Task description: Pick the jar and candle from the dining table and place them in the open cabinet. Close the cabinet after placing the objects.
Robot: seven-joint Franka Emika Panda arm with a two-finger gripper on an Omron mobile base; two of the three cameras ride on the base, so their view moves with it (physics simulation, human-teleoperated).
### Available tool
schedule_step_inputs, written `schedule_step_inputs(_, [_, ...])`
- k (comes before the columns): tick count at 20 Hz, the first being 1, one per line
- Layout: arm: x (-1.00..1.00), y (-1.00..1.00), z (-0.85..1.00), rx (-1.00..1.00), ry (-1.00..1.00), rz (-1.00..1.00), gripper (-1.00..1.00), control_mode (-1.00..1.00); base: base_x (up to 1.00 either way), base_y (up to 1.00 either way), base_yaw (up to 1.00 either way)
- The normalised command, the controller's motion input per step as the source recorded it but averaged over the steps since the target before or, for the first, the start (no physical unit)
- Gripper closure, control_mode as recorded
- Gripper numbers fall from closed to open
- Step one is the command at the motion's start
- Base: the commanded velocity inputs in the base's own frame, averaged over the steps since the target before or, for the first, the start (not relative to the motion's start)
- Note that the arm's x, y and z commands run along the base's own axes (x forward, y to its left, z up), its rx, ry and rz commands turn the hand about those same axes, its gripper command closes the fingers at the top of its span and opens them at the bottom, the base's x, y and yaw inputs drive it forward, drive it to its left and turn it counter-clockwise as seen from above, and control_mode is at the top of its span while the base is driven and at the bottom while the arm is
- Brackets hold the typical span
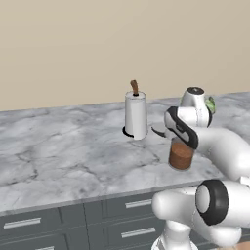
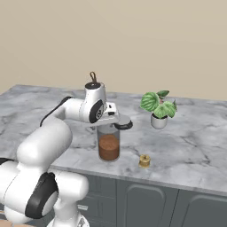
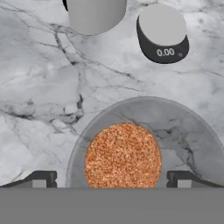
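Directly beneath the hand [image 3: 112, 177] stands the jar [image 3: 142, 144], its round mouth seen from above in the hand view and lying off to the right, one dark fingertip just outside its left edge and the other over the mouth. The hand stands wide, gripping nothing. In the right base view the hand [image 2: 109, 125] sits just over the rim of the jar [image 2: 108, 144], and in the left base view the jar [image 1: 181, 154] shows below the dark wrist, partly hidden by the arm.

The jar is a clear glass cylinder, upright on the table [image 2: 195, 146], its lower half filled with a grainy reddish-brown stuff that looks orange-brown from above. The table is white marble with grey veins, over dark grey drawers [image 1: 29, 227] with silver bar handles.

The candle [image 2: 144, 161], a tiny tan-golden stub, stands near the table's front edge at about 4 o'clock of the jar in the right base view, apart from it. A white paper-towel roll [image 1: 135, 114] stands upright at about 10 o'clock of the jar in the left base view. A small dark kitchen scale [image 3: 162, 37] with a grey top lies at about 1 o'clock in the hand view, and a potted green plant [image 2: 158, 108] stands at about 2 o'clock of the jar in the right base view.
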Motion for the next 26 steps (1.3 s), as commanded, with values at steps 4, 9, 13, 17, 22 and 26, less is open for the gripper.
schedule_step_inputs(4, [0.3, 0.0, -0.19, 0.0, 0.0, 0.05, -1.0, -1.0, 0.0, 0.0, 0.0])
schedule_step_inputs(9, [0.32, 0.0, -0.19, 0.0, 0.01, 0.05, -1.0, -1.0, 0.0, 0.0, 0.0])
schedule_step_inputs(13, [0.23, 0.0, -0.21, 0.0, 0.0, 0.06, -1.0, -1.0, 0.0, 0.0, 0.0])
schedule_step_inputs(17, [0.2, 0.0, -0.2, 0.0, 0.0, 0.06, -1.0, -1.0, 0.0, 0.0, 0.0])
schedule_step_inputs(22, [0.05, 0.0, -0.24, 0.0, 0.0, 0.07, -1.0, -1.0, 0.0, 0.0, 0.0])
schedule_step_inputs(26, [-0.05, 0.0, -0.34, 0.0, 0.0, 0.06, -1.0, -1.0, 0.0, 0.0, 0.0])
